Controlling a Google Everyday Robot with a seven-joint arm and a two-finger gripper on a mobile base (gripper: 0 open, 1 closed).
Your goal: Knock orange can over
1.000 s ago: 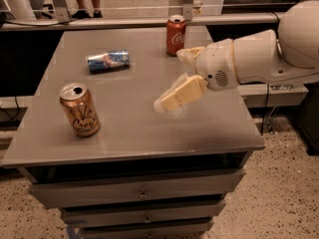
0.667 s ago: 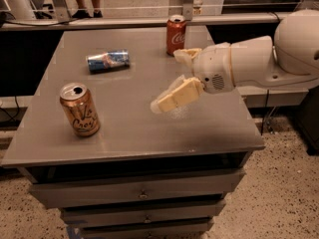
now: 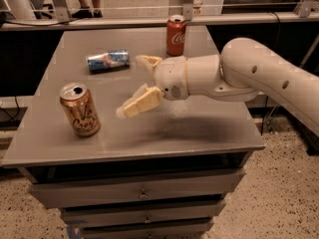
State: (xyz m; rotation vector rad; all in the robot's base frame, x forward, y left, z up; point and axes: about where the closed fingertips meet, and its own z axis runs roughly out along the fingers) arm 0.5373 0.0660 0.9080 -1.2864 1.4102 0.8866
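The orange can [image 3: 79, 109] stands upright near the front left corner of the grey table [image 3: 199, 133]; it is copper-orange with dark cursive lettering and a silver top. My gripper [image 3: 130, 86] hovers above the table's middle, to the right of the can and apart from it. It is open and empty, with one cream finger [image 3: 141, 102] pointing at the can and the other [image 3: 148, 61] further back.
A blue and silver can [image 3: 107, 61] lies on its side at the back left. A red cola can [image 3: 175, 35] stands at the back right. Drawers [image 3: 144, 193] sit under the tabletop. A railing and people's legs are behind the table.
My arm has reached further left across the table, bringing the open gripper closer to the orange can. The cans have not moved.
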